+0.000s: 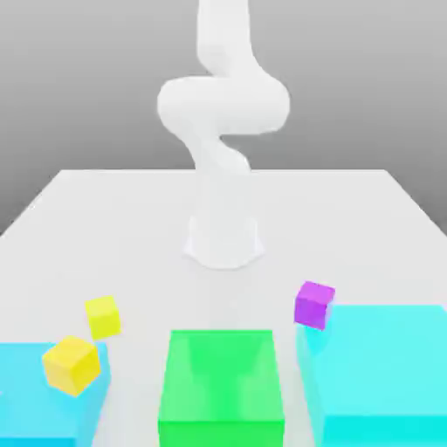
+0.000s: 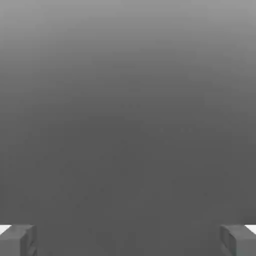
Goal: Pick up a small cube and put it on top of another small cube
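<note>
The arm (image 1: 223, 131) is standing folded at the middle of the table (image 1: 131, 218), well apart from every block. In the hand view the gripper (image 2: 128, 240) is showing 2 grey fingertips (image 2: 17, 240) set far apart with nothing between them, so the claw is wide and is gripping nothing, and it is facing plain grey background.

The lemon cube (image 1: 102, 316) is sitting near the table's front edge, toward the exterior view's left, just beside the gold cube (image 1: 72, 364), which is overlapping a cyan block (image 1: 44, 397) at the front corner. A green block (image 1: 222, 384) is lying at the middle of the front edge, and a purple cube (image 1: 313, 304) is touching the bigger cyan block (image 1: 384, 367) on the exterior view's right.

The task is looking unstarted: the step in hand is the reach. Next the arm is needing to swing down over the lemon cube, straddling it squarely without nudging the gold cube
</note>
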